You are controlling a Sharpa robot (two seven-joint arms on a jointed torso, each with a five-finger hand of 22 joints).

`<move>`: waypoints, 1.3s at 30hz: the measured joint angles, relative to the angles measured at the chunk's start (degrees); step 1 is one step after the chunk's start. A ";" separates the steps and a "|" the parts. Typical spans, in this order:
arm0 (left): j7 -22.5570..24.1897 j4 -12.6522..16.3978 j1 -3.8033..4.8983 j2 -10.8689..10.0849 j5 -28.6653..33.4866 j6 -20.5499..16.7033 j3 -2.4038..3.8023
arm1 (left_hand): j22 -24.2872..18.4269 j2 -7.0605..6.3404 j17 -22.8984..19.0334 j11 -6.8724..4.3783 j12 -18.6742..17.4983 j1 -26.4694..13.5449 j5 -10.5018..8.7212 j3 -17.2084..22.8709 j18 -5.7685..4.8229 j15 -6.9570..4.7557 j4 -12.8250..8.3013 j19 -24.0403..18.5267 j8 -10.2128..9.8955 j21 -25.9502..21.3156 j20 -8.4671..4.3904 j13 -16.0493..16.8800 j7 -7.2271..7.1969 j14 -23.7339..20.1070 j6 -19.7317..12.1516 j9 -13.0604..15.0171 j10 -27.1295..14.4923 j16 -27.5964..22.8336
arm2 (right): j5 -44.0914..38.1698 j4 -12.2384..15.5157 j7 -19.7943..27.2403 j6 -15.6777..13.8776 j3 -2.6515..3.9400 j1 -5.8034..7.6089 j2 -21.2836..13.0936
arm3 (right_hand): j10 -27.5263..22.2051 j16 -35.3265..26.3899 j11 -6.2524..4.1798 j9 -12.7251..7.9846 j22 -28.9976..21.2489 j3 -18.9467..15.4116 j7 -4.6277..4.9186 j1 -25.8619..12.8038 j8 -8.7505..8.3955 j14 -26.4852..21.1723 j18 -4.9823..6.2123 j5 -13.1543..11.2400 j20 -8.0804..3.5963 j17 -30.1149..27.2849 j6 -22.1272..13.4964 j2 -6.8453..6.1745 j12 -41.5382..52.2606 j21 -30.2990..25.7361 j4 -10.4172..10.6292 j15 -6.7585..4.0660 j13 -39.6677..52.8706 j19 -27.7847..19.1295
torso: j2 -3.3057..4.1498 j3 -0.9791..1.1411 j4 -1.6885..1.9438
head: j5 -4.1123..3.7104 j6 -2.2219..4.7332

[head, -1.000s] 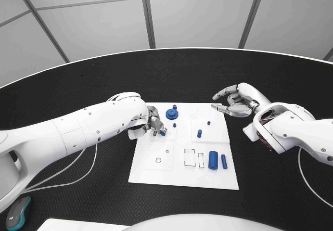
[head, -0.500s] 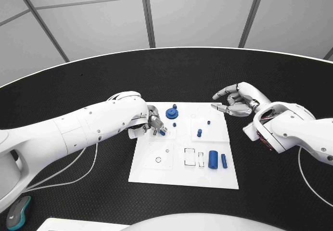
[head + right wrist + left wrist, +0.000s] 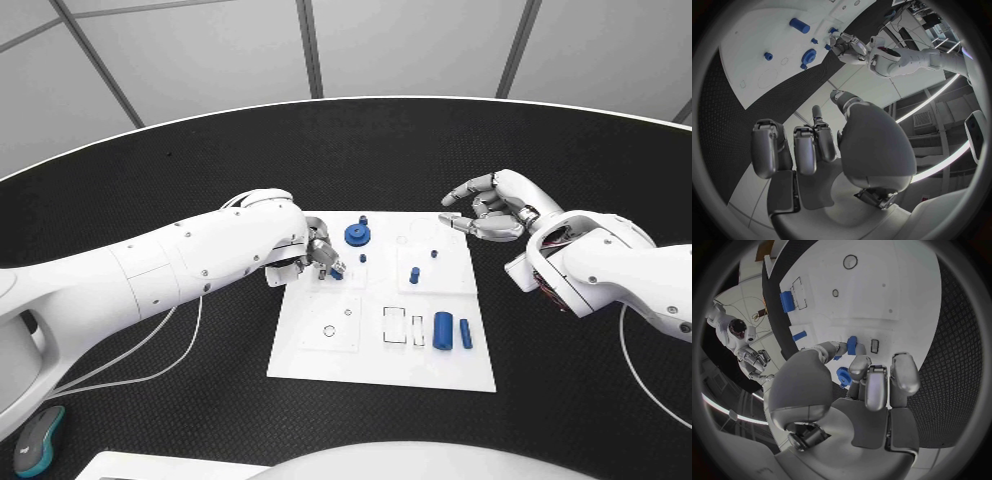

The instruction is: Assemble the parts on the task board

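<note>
One white task board (image 3: 378,360) on the black counter (image 3: 173,160), two hands.
The left hand (image 3: 319,257) pinches one small blue part (image 3: 852,345) over the board's left side; the right hand (image 3: 490,212) is curled, holding nothing.

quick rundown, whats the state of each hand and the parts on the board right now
left hand: pinching a small blue part over the white task board
right hand: fingers curled, holding nothing, off the board
blue round disc part: on the board
two blue cylinders: lying side by side
</note>
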 measured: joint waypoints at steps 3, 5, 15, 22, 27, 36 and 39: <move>0.16 0.26 0.00 -0.08 -0.02 -0.32 0.00 | 0.00 0.00 0.00 0.00 0.00 0.00 0.00 0.00 -0.01 0.00 0.00 0.00 0.18 0.00 0.00 0.10 0.00 0.00 0.00 0.00 0.00 0.00 | 0.00 -0.01 0.02 -0.02 0.00 0.00 0.01 | 0.00 0.00 0.00 0.00 0.00 0.00 0.00 0.00 0.00 0.00 0.00 0.00 0.00 0.00 0.00 0.00 0.00 0.00 0.00 0.00 0.00 0.00 | -0.01 -0.01 0.00 | 0.00 -0.01; 0.28 0.47 0.00 -0.15 -0.02 -0.54 0.00 | 0.00 0.00 0.00 0.00 0.00 0.00 0.01 0.00 0.00 0.00 0.00 0.00 0.18 0.00 0.00 0.10 0.00 0.00 0.00 0.00 0.00 0.00 | 0.00 -0.02 0.03 -0.03 0.00 0.00 0.02 | 0.00 0.00 0.00 0.00 0.00 0.00 0.00 0.00 0.00 0.00 0.00 0.00 0.00 0.00 0.00 0.00 0.00 0.00 0.00 0.00 0.00 0.00 | -0.01 -0.03 -0.01 | 0.03 -0.01; 0.74 2.00 -0.01 -1.00 0.58 -2.45 0.00 | 0.07 -0.03 0.00 -0.11 0.22 -0.03 0.61 -0.16 0.00 0.00 -0.16 0.00 0.18 0.00 0.00 0.31 -0.19 0.00 0.21 -0.04 0.31 0.00 | 0.00 -0.13 0.06 -0.05 0.00 0.00 0.05 | 0.00 0.00 0.00 0.00 0.00 0.00 0.00 0.00 0.00 0.00 0.00 0.00 0.00 -0.01 0.00 0.00 0.00 0.00 0.00 0.00 -0.01 0.00 | -0.05 -0.03 -0.06 | 0.14 -0.15; 1.07 2.69 -0.02 -1.50 0.61 -4.17 -0.01 | 0.20 -0.12 0.00 -0.10 0.22 -0.12 0.62 -0.16 0.00 0.00 -0.16 0.21 0.16 0.00 -0.21 0.43 -0.19 0.00 0.21 -0.04 0.30 0.00 | 0.00 -0.17 0.08 -0.03 0.00 0.00 0.08 | 0.00 0.00 0.00 0.01 0.00 0.00 0.00 0.00 0.00 0.00 0.00 0.00 0.00 -0.01 0.00 0.00 0.00 0.00 0.00 0.00 -0.01 0.00 | -0.07 -0.02 0.01 | 0.15 -0.20; 1.26 3.11 -0.22 -1.88 0.15 -4.99 -0.01 | 0.32 -0.26 0.04 -0.09 0.22 -0.26 0.89 -0.31 0.00 -0.21 -0.31 0.21 0.12 0.00 -0.21 0.43 -0.22 0.21 0.62 -0.14 0.32 0.00 | 0.00 -0.23 0.11 0.02 0.00 0.00 0.10 | 0.00 0.00 0.00 0.01 0.00 0.00 0.00 0.00 0.00 0.00 0.00 0.00 0.00 -0.01 0.00 0.00 0.00 0.00 0.00 0.00 -0.02 0.00 | -0.09 -0.01 0.01 | 0.21 -0.23; 1.66 3.47 -0.91 -2.18 -1.28 -5.91 -0.02 | 0.34 -0.36 0.04 -0.28 0.22 -0.36 0.90 -0.31 0.00 -0.21 -0.31 0.21 0.10 0.00 -0.21 0.47 -0.21 0.21 0.63 -0.16 0.55 0.00 | 0.00 -0.33 0.15 0.06 0.00 0.00 0.20 | 0.00 0.00 0.00 0.01 0.00 0.00 0.00 0.00 0.00 0.00 0.00 0.00 0.00 -0.01 0.00 0.00 0.00 0.00 0.00 0.00 -0.02 0.00 | -0.10 -0.02 -0.01 | 0.30 -0.28; 1.83 3.44 -1.11 -2.17 -1.74 -6.25 -0.02 | 0.34 -0.35 0.04 -0.21 0.22 -0.36 1.28 -0.31 0.00 -0.21 -0.31 0.21 0.10 0.00 -0.21 0.56 -0.21 0.21 0.63 -0.14 0.62 0.00 | 0.00 -0.35 0.15 0.07 0.00 0.00 0.22 | 0.00 0.00 0.00 0.01 0.00 0.00 0.00 0.00 0.00 0.00 0.00 0.00 0.00 -0.02 0.00 0.00 0.00 0.00 0.00 0.00 -0.02 0.00 | -0.09 -0.02 -0.03 | 0.31 -0.29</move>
